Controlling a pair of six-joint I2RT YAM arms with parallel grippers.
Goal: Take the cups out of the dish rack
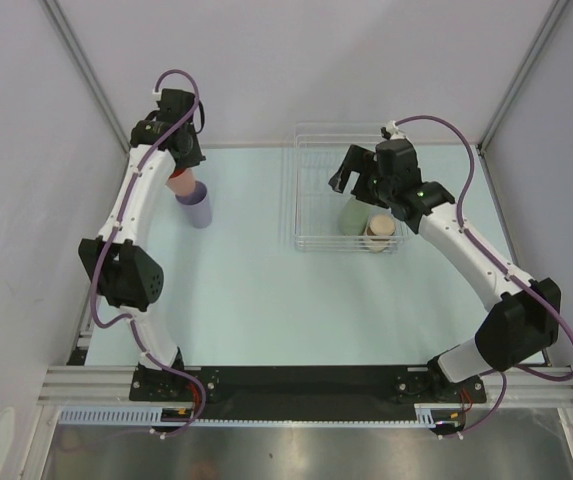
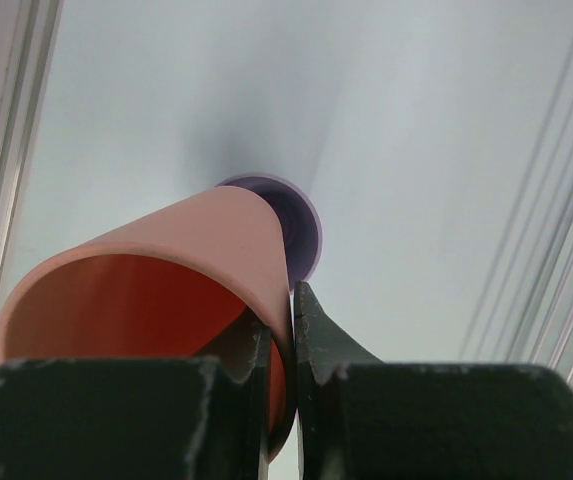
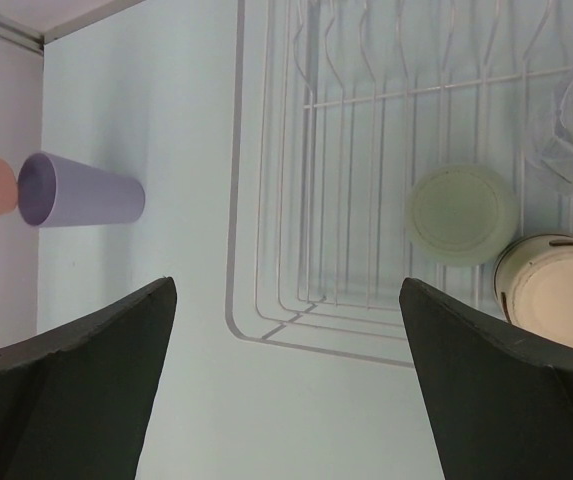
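Left tool pinches salmon cup by its rim near desk's far-left corner, centre it on lilac cup for stacking; right tool wide over far-right dish rack holding green cup, beige cup.

We found no text, label, brand, number or sign that we could read in any of the three views.
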